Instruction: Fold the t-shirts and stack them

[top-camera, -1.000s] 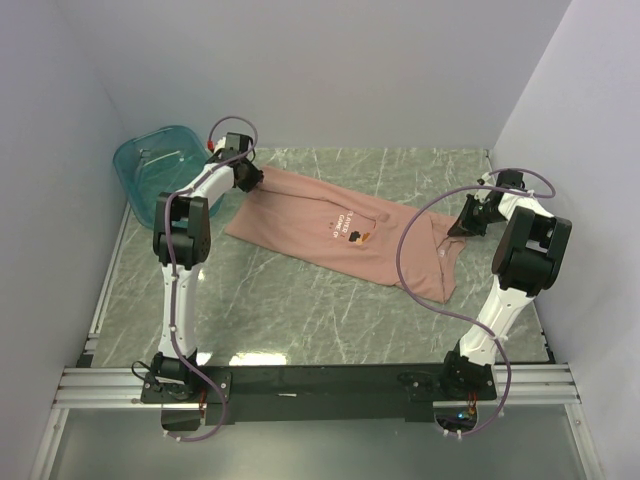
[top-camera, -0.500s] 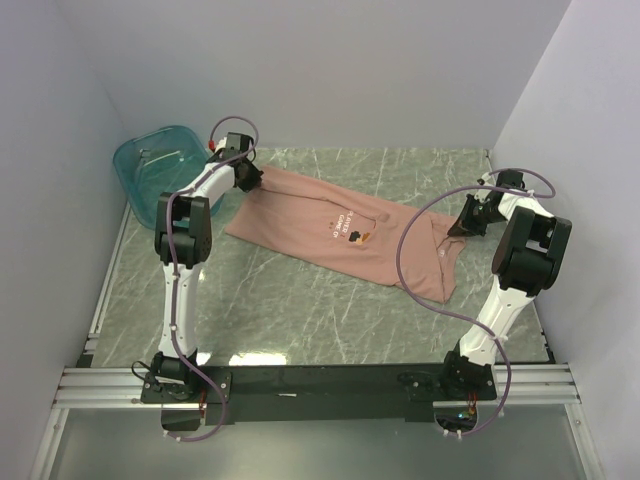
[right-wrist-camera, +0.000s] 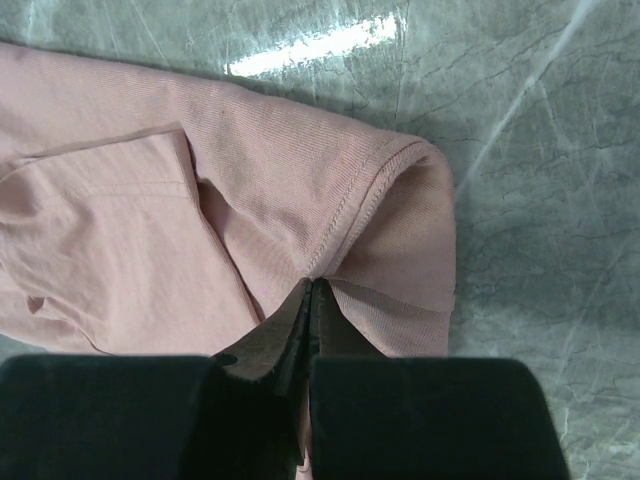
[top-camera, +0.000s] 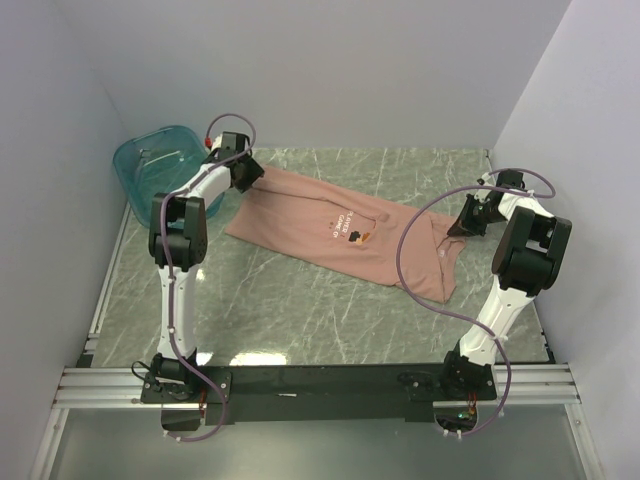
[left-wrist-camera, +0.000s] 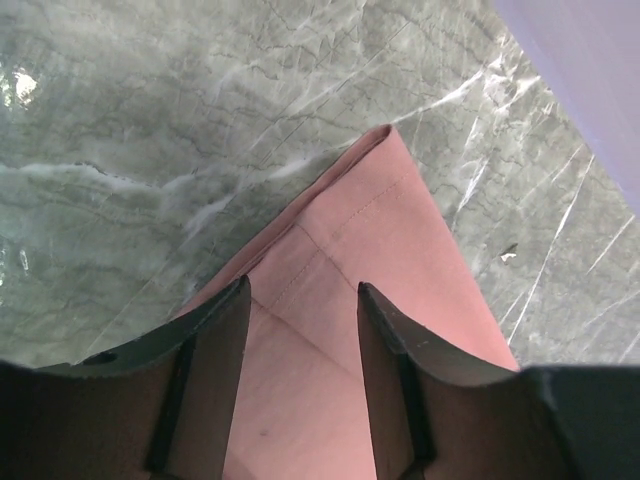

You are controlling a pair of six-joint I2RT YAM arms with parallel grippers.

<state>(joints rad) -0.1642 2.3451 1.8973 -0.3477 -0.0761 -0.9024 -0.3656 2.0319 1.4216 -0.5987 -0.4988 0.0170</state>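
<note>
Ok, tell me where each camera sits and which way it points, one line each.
Top external: above and behind the bases, looking down on the table, t-shirt and tub; both arms show.
Left wrist: on the left arm, looking down past the open left end effector at a shirt corner.
Right wrist: on the right arm, looking down past the right end effector, shut on a shirt fold.
Shared: all views show the t-shirt on the marble table.

Chest text on the t-shirt [top-camera: 300, 215] too small to be read, teal tub [top-camera: 145, 162] partly hidden by the left arm [top-camera: 179, 226]
</note>
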